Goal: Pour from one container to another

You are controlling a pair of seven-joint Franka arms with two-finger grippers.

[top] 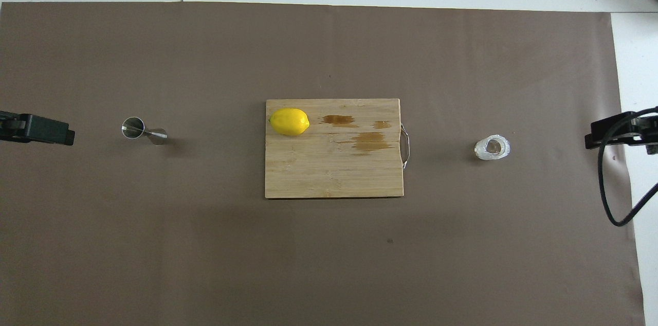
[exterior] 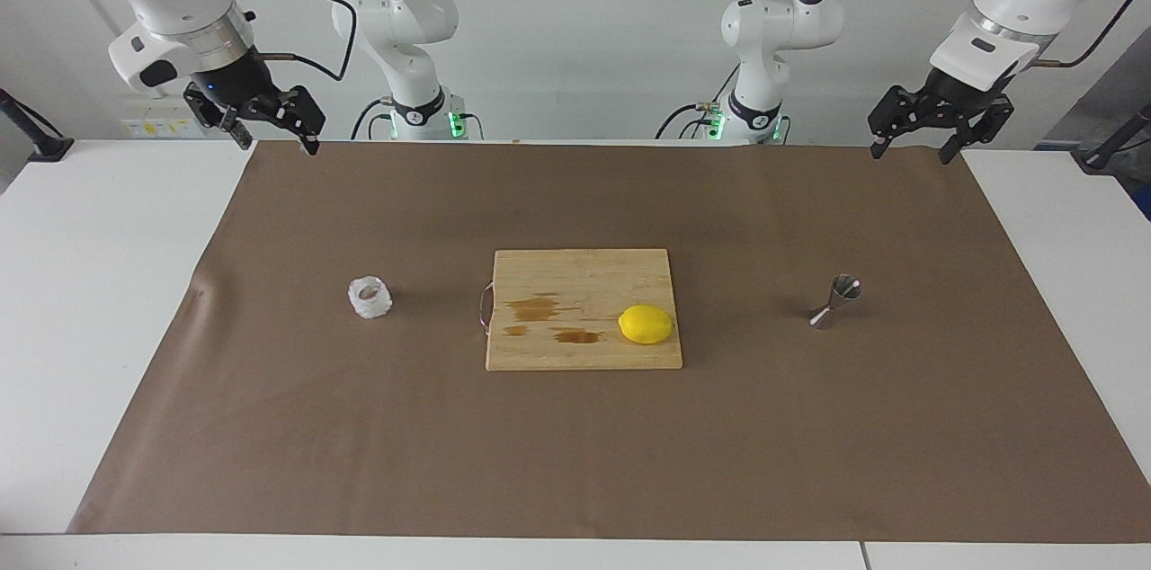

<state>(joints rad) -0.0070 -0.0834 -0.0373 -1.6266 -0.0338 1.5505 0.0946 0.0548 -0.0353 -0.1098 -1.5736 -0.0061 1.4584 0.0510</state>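
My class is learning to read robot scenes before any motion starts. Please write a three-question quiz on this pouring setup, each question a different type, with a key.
1. True or false: the lemon lies on the cutting board.
2. Which stands toward the left arm's end of the table? A) glass cup B) steel jigger
3. Fill in: the left gripper and right gripper hang raised near the brown mat's left and right ends, holding ____.

Key: 1 true; 2 B; 3 nothing.
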